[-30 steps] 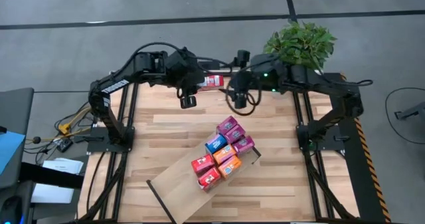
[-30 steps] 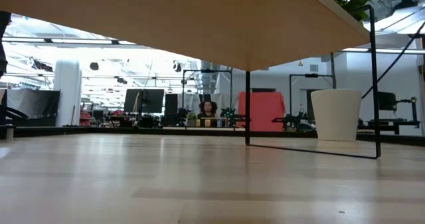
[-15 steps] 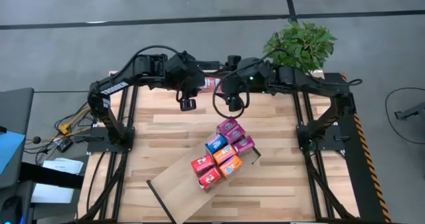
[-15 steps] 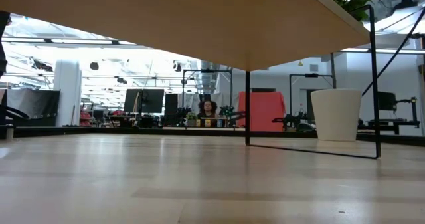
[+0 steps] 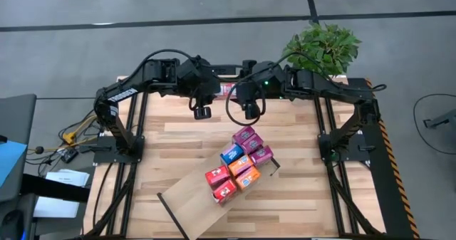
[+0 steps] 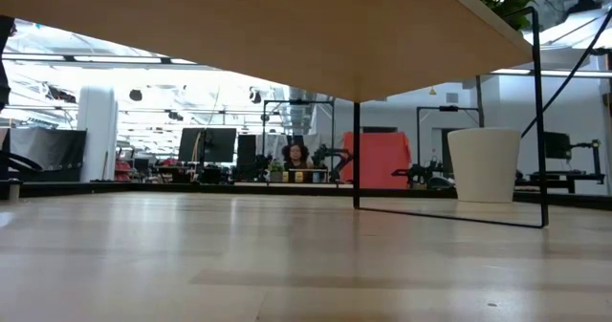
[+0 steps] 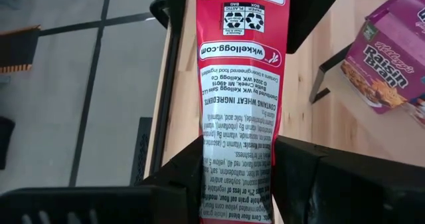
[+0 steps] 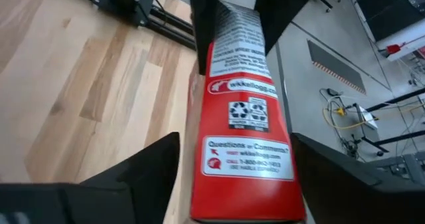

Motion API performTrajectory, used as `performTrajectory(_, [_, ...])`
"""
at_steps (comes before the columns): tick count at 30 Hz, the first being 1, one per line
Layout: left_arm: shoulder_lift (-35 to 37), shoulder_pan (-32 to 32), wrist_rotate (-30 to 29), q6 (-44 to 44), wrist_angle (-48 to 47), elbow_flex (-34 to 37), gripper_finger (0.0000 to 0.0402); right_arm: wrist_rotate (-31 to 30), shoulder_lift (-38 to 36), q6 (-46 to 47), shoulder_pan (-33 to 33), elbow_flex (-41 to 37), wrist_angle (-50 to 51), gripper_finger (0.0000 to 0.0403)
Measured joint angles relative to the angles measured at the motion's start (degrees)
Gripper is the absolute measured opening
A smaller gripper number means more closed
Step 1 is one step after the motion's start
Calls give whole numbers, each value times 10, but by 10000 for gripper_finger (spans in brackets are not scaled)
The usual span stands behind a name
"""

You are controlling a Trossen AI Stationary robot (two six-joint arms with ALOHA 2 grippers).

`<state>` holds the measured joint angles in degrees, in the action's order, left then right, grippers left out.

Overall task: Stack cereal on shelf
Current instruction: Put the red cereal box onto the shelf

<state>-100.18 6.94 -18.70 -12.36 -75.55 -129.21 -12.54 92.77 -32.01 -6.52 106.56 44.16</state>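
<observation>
The left gripper (image 7: 239,184) is clamped on one end of a red box (image 7: 240,84), both fingers (image 7: 169,184) flat against its broad faces, and it holds the box out level toward the right gripper (image 8: 232,177). That gripper straddles the box's other end with its jaws apart and a gap showing on each side, so it reads as a handover not yet completed. Both meet above the table's (image 5: 178,137) far edge, the box between them. Well in front of the pair, nearer the table's middle, the shelf (image 5: 192,197) lies slantwise with eight boxes (image 5: 239,165) packed on its far end in pink, blue, orange and red. The risks are mostly in timing: if the left gripper lets go before the right one has truly closed, the box will probably drop off the table's back edge and out of reach. The box is light card, so a hard squeeze from both ends could crush or buckle it, and an off-centre bite might twist it and leave it skewed for placing on the shelf. Both arms reach inward from their side posts, elbows raised and bent, wrists turned to face one another across the box.
</observation>
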Motion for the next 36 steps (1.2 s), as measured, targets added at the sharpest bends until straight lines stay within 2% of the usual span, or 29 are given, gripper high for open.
performTrajectory(9, [0, 0, 18, -9, -1, 0, 116, 5, 0, 1, 0, 0, 2, 229])
performTrajectory(14, [0, 0, 26, -16, 0, 0, 126, 6, -1, 1, 0, 0, 4, 200])
performTrajectory(20, [5, -4, 32, -4, 5, -2, 163, 9, -2, 0, 0, 0, 2, 196])
performTrajectory(23, [7, -13, 35, 6, -1, -38, 184, 16, -11, 1, 0, 0, -2, 205])
performTrajectory(25, [15, -20, 35, 10, 4, -57, 196, 35, -22, 14, -5, 0, -11, 207])
performTrajectory(30, [83, -28, 35, 31, 54, -31, 218, 99, -56, 57, -33, -1, -28, 198])
performTrajectory(36, [143, -28, 68, 70, 112, -30, 227, 182, -97, 97, -83, -1, -40, 200])
